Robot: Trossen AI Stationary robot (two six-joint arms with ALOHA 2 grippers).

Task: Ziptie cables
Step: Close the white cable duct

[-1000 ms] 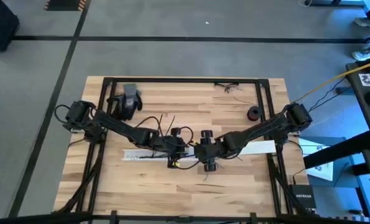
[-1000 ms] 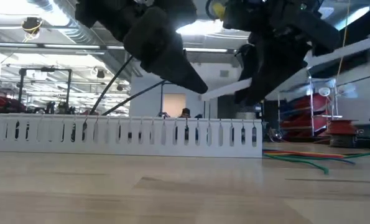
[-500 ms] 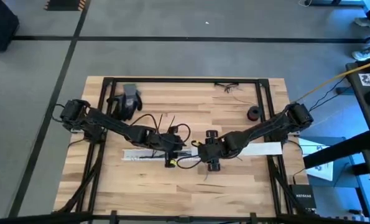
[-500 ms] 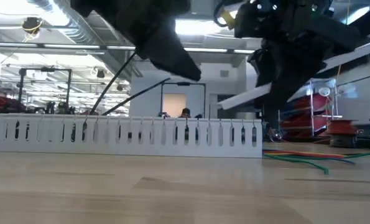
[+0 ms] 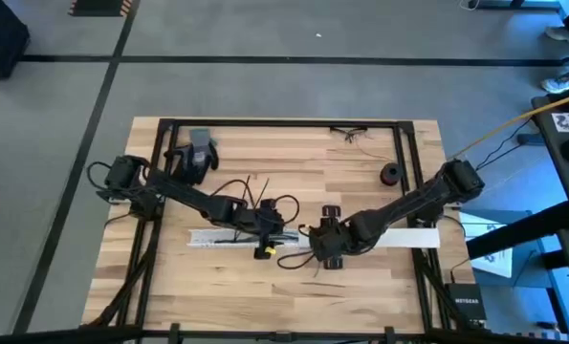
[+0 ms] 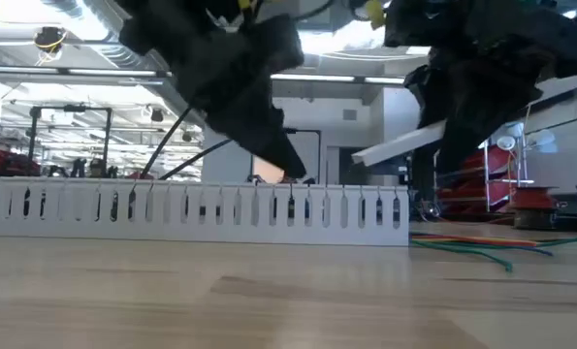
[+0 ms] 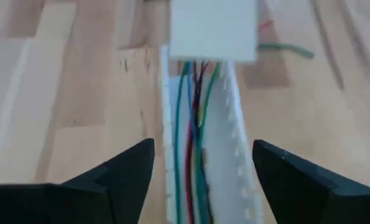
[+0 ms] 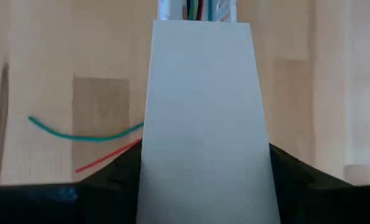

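Thin coloured cables (image 7: 194, 155), bunched lengthwise inside white slotted channel (image 7: 225, 168)

— Where is there room to pass on the table (image 5: 361, 277)?

— The near strip of bare wood, in front of the slotted white channel (image 6: 201, 208), lies open in the low view. The far half is mostly open too, apart from a black glove (image 5: 196, 155) at the far left and a small black roll (image 5: 390, 174) at the far right.

— And what blocks the middle?

— The channel lies across it with coloured cables (image 7: 194, 137) inside. The left gripper (image 7: 200, 180) straddles it, fingers spread. The right gripper (image 5: 324, 247) grips a flat white cover strip (image 8: 203, 124) slanting above the channel's right end. Loose green and red wires (image 6: 482, 250) lie just beyond.
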